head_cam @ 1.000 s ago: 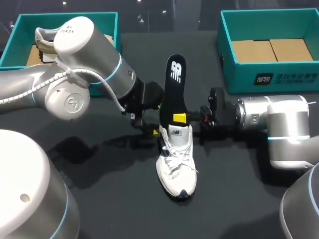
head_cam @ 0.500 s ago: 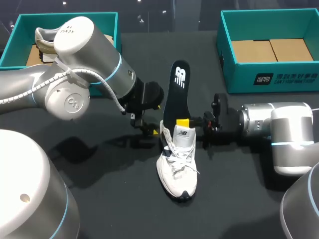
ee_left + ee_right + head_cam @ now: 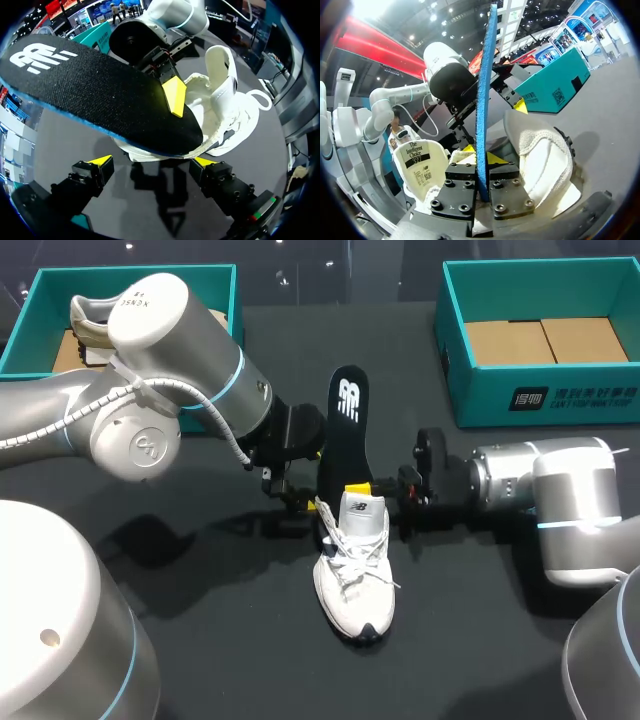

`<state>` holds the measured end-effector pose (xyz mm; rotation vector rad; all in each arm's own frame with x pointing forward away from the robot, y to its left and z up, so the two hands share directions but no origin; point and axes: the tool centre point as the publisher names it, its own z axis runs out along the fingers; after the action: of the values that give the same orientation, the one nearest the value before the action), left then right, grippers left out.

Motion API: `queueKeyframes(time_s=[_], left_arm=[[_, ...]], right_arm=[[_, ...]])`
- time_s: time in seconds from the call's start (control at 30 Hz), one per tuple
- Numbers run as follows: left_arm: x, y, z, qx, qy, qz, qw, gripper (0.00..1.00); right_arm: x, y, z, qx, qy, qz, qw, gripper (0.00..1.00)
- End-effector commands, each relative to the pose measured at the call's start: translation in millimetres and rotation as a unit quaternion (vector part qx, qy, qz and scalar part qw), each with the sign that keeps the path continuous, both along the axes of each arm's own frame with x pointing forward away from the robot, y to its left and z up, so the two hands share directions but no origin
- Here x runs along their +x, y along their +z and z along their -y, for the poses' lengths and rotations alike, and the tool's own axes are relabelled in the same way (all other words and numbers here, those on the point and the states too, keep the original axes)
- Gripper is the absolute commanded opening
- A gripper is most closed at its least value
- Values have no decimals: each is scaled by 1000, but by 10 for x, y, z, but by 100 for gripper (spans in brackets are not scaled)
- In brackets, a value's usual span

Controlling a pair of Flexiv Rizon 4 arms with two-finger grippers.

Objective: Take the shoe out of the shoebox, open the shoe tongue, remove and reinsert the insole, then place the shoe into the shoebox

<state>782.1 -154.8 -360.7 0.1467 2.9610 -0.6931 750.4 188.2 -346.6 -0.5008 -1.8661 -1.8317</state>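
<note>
Shoe (image 3: pixel 355 570), white, lies at frame centre; our right gripper (image 3: pixel 358 487) pinches the black insole (image 3: pixel 343 420), white logo uppermost, its lower end apparently in the heel. Our left gripper (image 3: pixel 151 161) stands spread alongside.

Overhead lighting, moderately bright. Soft shadows on dark tabletop (image 3: pixel 240 640) at 9 and 3 o'clock of white shoe (image 3: pixel 355 585). Harsh ceiling-lamp glare in right wrist view.

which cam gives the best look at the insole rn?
Left wrist view: most of the black top face of the insole shows, its end in the shoe. Head view has it smaller, standing up out of the shoe. Right wrist view sees only its blue edge, pinched in the right gripper.
</note>
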Motion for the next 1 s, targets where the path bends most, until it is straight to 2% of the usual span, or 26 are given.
queueKeyframes(time_s=[0.03,0.23,0.27,0.53,1.0], left_arm=[[-5,-2,-1,0,0,1,1000,100],[-5,-2,-1,0,0,1,1000,100],[-5,-2,-1,0,0,1,1000,100],[-5,-2,-1,0,0,1,1000,100],[-5,-2,-1,0,0,1,1000,100]], right_arm=[[-70,-135,-31,2,1,-1,1000,0],[-56,-98,-42,-1,3,3,1000,0],[-52,-87,-44,-3,4,5,1000,4],[-31,-19,-55,-13,9,16,1000,20],[-11,112,-60,-29,16,40,999,20]])
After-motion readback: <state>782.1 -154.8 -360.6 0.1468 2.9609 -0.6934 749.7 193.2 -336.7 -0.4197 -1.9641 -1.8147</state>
